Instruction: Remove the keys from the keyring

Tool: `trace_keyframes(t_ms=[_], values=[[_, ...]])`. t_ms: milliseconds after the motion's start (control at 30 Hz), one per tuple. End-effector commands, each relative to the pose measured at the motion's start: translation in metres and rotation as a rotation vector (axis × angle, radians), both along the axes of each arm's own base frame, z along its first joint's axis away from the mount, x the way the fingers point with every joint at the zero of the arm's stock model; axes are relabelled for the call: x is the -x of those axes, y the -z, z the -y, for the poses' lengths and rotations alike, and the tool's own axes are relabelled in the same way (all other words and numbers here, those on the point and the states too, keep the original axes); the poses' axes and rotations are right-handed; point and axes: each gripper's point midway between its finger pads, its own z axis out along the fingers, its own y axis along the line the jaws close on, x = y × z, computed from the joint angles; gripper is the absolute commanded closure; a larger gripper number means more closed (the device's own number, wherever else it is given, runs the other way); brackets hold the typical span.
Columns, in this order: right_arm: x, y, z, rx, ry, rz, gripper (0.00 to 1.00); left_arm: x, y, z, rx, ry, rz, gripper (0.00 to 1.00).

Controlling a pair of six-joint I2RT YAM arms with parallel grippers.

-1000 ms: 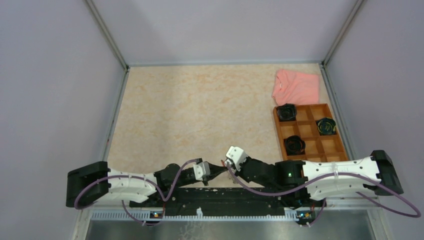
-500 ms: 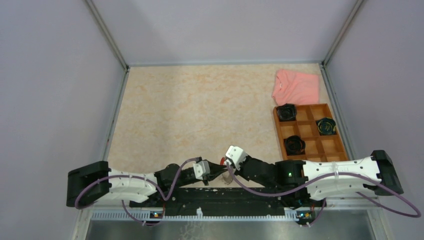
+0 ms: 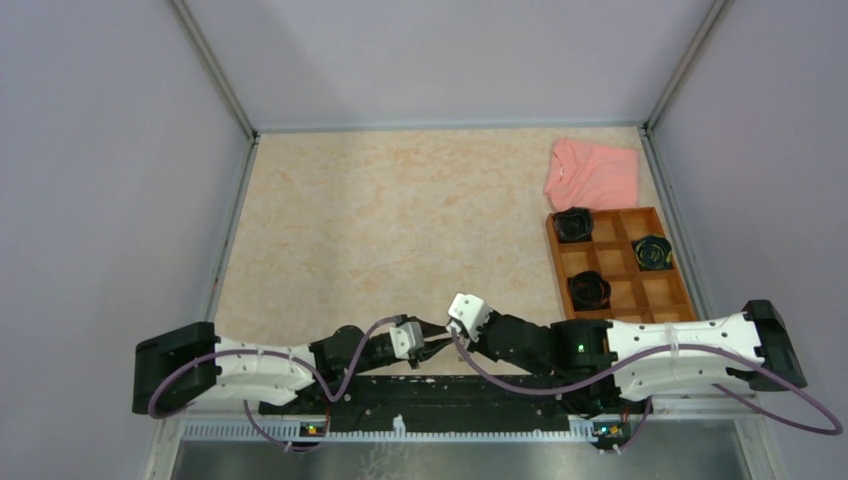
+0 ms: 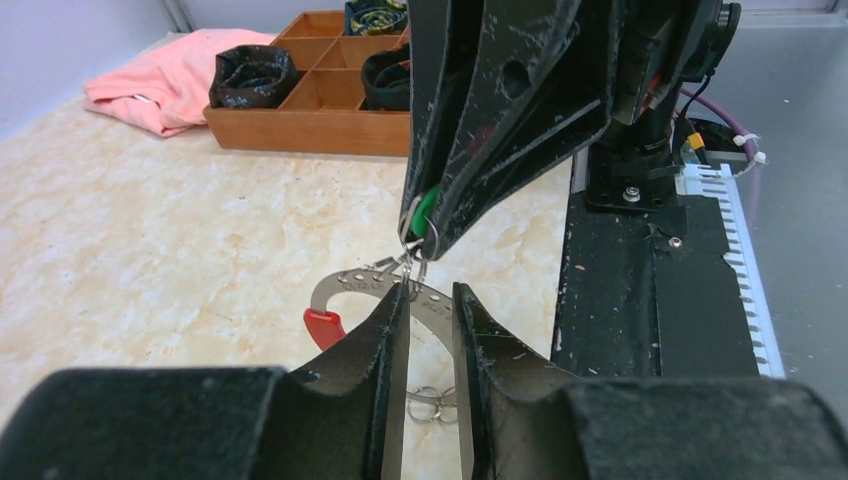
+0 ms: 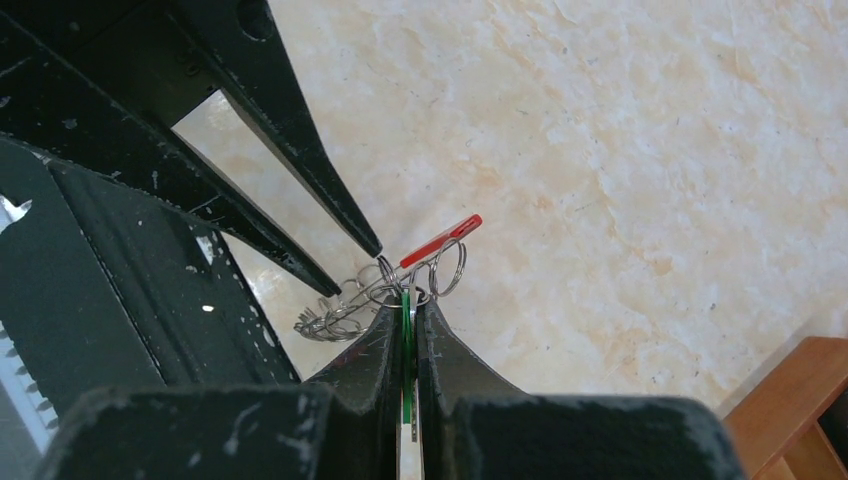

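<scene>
Marbled table (image 3: 400, 220): my right gripper (image 5: 407, 308) pinches the green key (image 4: 427, 203) just above the keyring (image 4: 345, 285). My left gripper (image 4: 430, 296), fingers slightly parted, brackets the keyring's arc from the opposite side, equally near.

free: tabletop (image 3: 400, 230) left/centre | blocked: tray (image 3: 660, 291), cloth (image 3: 592, 172) far right; jaws meet near edge

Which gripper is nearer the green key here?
Right. The right gripper is shut on the green key, pinching its head between the fingers. The left gripper sits close beside it, fingers slightly apart at the keyring.
</scene>
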Motion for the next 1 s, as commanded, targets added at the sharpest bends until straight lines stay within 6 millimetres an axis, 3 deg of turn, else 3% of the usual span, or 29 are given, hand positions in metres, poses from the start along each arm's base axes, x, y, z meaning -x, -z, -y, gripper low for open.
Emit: trace_keyframes(t_ms=[0, 267, 533, 967], values=[[0.007, -0.027, -0.018, -0.083, -0.055, 0.001, 1.00, -0.004, -0.029, 0.007, 0.064, -0.008, 0.061, 0.71], [0.007, -0.028, -0.018, -0.078, -0.063, 0.009, 1.00, -0.005, -0.026, 0.010, 0.034, -0.007, 0.085, 0.70], [0.006, -0.030, -0.013, -0.095, -0.044, 0.012, 1.00, -0.010, -0.012, 0.000, 0.023, -0.055, 0.017, 0.68], [0.012, -0.049, -0.020, -0.189, -0.120, 0.062, 1.00, -0.002, -0.018, -0.005, 0.078, -0.022, 0.015, 0.68]])
